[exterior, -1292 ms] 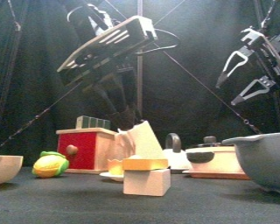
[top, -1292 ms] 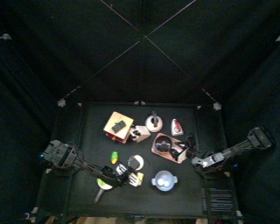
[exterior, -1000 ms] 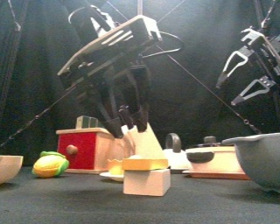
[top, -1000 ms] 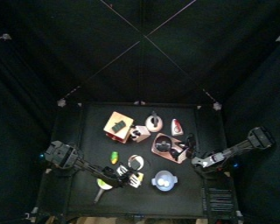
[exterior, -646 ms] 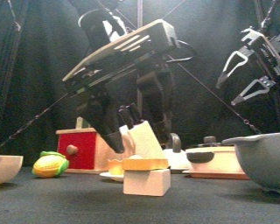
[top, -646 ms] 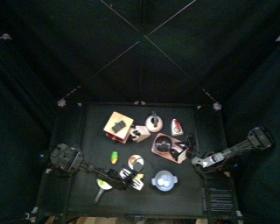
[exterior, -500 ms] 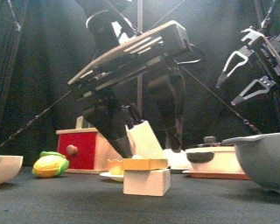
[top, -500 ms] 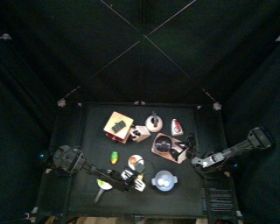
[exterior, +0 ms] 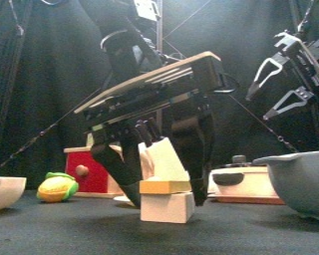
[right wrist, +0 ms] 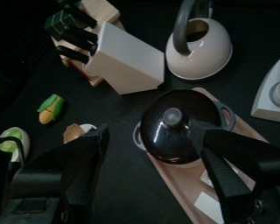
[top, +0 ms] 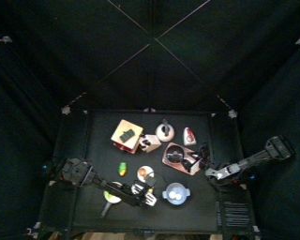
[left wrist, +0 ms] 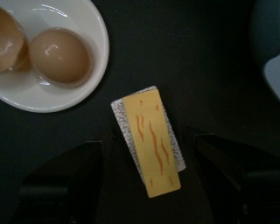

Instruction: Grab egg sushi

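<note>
The egg sushi point(left wrist: 152, 140), a yellow egg slab on white rice, lies on the black table. It stands near the front edge in the front view point(exterior: 166, 198). My left gripper point(left wrist: 154, 150) is open and low, with one jaw on each side of the sushi and not touching it. It also shows in the front view point(exterior: 162, 179) and the top view point(top: 143, 196). My right gripper point(exterior: 287, 72) is open and empty, held high at the right. In its wrist view point(right wrist: 154, 179) it is above the black pot.
A white plate point(left wrist: 73, 87) holding two brown eggshell halves lies close beside the sushi. A blue-grey bowl point(left wrist: 276, 44) is on its other side. Behind stand a red box point(exterior: 99, 167), corn point(exterior: 56, 186), a knife block point(right wrist: 113, 54), a kettle point(right wrist: 201, 42) and a black pot point(right wrist: 184, 127) on a pink board.
My left arm has swung down and forward, and its open jaws have come to either side of the egg sushi. The right arm has not moved.
</note>
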Motion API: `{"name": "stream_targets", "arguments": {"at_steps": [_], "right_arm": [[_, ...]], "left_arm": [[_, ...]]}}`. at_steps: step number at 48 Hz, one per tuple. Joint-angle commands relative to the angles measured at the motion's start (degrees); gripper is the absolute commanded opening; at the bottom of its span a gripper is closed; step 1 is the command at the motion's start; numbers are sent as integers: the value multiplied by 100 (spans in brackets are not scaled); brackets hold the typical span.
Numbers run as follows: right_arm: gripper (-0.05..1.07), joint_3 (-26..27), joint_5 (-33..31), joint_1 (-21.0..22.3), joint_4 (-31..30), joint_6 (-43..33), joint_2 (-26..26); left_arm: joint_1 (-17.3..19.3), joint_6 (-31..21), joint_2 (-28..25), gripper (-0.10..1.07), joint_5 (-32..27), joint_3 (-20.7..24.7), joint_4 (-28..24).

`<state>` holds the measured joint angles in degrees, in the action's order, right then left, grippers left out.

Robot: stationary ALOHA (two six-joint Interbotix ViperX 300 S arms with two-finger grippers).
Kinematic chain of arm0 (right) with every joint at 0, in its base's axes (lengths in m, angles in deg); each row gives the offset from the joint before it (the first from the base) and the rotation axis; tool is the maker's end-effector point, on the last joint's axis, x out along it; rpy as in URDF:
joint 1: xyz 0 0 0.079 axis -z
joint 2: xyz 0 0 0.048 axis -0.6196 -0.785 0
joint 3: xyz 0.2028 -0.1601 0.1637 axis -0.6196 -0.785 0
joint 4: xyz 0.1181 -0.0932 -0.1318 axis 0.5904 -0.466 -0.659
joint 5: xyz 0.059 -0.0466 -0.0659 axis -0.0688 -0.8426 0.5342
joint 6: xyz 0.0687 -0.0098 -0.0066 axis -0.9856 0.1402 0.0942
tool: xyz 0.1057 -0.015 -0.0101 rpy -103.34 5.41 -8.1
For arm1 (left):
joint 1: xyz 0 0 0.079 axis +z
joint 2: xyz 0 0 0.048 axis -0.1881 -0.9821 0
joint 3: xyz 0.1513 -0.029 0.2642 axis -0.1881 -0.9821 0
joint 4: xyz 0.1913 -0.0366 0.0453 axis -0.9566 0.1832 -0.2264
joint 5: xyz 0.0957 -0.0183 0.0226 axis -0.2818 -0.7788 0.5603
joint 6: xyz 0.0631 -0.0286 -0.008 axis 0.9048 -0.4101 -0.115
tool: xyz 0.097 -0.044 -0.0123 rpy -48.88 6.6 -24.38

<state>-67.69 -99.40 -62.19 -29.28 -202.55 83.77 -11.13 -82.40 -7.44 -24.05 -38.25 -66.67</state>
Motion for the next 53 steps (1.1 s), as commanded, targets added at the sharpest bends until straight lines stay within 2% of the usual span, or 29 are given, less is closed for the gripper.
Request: {"name": "stream_targets", "arguments": {"at_steps": [1, 7, 21, 27, 39, 45, 53], "right_arm": [[101, 105, -9, 26, -18, -9, -9], [101, 97, -9, 26, 0, -9, -9], [101, 88, -9, 26, 18, -9, -18], [101, 97, -9, 26, 18, -9, -18], [101, 97, -9, 26, 18, 0, -9], [101, 97, -9, 26, 35, -9, -18], [101, 97, -9, 35, 62, -9, -18]], "left_arm": [[18, -9, 70, 95, -9, 123, -9], [26, -18, 79, 91, -9, 88, -9], [26, 44, 97, 65, -26, 79, -26], [26, 97, 308, 59, -70, -9, -237], [18, 79, 923, 59, -316, -457, -536], [26, 79, 1046, 59, -352, -659, -527], [26, 88, 1072, 59, -352, -712, -536]]}}
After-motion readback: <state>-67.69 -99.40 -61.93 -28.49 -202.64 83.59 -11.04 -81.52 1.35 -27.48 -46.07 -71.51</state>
